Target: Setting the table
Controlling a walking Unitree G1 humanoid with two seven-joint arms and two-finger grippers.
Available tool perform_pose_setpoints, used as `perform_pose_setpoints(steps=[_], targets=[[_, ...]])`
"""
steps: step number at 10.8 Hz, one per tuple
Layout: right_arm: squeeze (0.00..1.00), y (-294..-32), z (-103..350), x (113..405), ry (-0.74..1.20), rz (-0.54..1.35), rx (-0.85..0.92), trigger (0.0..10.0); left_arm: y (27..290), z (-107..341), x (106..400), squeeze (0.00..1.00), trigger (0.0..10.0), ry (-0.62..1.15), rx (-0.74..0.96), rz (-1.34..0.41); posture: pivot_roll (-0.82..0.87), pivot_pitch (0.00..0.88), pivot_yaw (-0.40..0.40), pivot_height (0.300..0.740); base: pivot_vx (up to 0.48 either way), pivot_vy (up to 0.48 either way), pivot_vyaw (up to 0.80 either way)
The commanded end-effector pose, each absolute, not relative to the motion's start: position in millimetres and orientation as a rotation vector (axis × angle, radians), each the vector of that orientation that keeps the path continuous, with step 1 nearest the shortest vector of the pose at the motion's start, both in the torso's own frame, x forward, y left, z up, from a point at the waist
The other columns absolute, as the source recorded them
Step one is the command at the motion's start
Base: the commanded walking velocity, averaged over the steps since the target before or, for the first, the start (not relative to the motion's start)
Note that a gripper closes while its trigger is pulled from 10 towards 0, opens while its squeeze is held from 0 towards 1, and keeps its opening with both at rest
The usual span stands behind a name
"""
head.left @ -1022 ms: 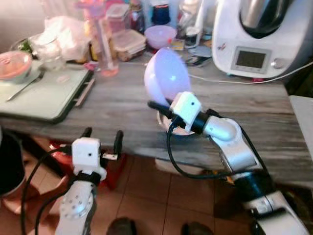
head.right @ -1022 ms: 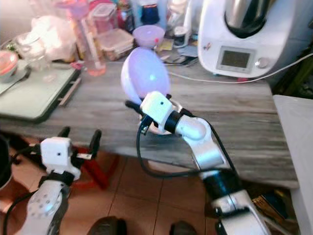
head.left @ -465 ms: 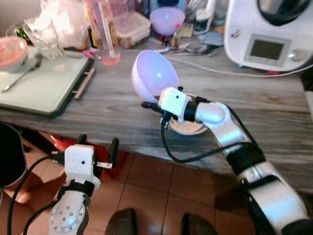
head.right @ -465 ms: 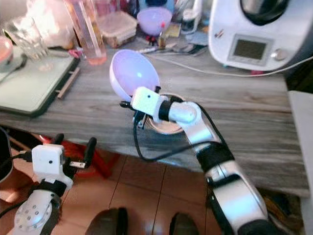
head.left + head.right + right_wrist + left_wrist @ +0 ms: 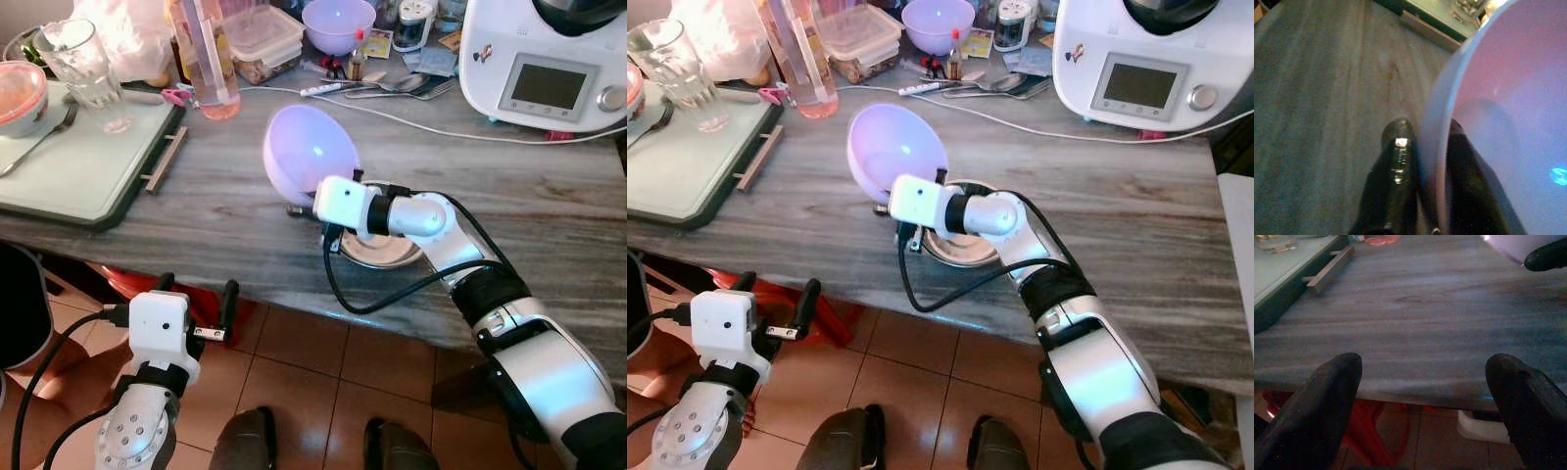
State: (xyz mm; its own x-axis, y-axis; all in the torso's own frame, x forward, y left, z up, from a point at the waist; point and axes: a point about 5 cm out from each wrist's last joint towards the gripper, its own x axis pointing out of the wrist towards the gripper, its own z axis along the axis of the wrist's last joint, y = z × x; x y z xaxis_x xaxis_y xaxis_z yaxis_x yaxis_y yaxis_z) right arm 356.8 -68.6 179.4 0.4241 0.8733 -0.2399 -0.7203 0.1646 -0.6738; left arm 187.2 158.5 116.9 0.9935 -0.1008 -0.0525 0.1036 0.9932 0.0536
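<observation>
1. Lilac bowl [image 5: 309, 149] held tilted in the air above the bench [image 5: 225, 211], rim pinched between right gripper [image 5: 1420, 161] fingers, beside a small dish [image 5: 382, 250].
2. Bowl not set down yet; placing is left.
3. Left gripper [image 5: 191, 294] idle, fingers spread, below the bench edge.
4. Tray [image 5: 78, 176] with glass [image 5: 83, 64] and fork looks partly laid; clutter and kitchen machine [image 5: 549, 59] at the back.

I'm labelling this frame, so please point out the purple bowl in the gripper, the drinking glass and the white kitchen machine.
purple bowl [image 5: 312, 147], left eye view, inner wall.
drinking glass [image 5: 80, 67], left eye view, side wall.
white kitchen machine [image 5: 1141, 88], right eye view, display panel.
</observation>
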Motion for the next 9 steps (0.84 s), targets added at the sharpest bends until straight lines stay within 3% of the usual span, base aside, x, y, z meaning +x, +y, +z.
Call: perform_pose_setpoints(steps=[1,9], targets=[[1.00,-63.9,180.7,355.9,-0.237,1.181,-0.845,10.0,158.2,117.4,183.8,0.00,10.0,0.059,0.051,-0.110,0.21,0.239,0.052,0.740,0.000,0.000,0.00],[1.00,-71.2,185.6,361.1,-0.264,1.156,-0.979,10.0,155.2,111.1,191.9,0.00,10.0,0.081,0.028,-0.121,0.18,0.210,0.047,0.740,0.000,0.000,0.00]])
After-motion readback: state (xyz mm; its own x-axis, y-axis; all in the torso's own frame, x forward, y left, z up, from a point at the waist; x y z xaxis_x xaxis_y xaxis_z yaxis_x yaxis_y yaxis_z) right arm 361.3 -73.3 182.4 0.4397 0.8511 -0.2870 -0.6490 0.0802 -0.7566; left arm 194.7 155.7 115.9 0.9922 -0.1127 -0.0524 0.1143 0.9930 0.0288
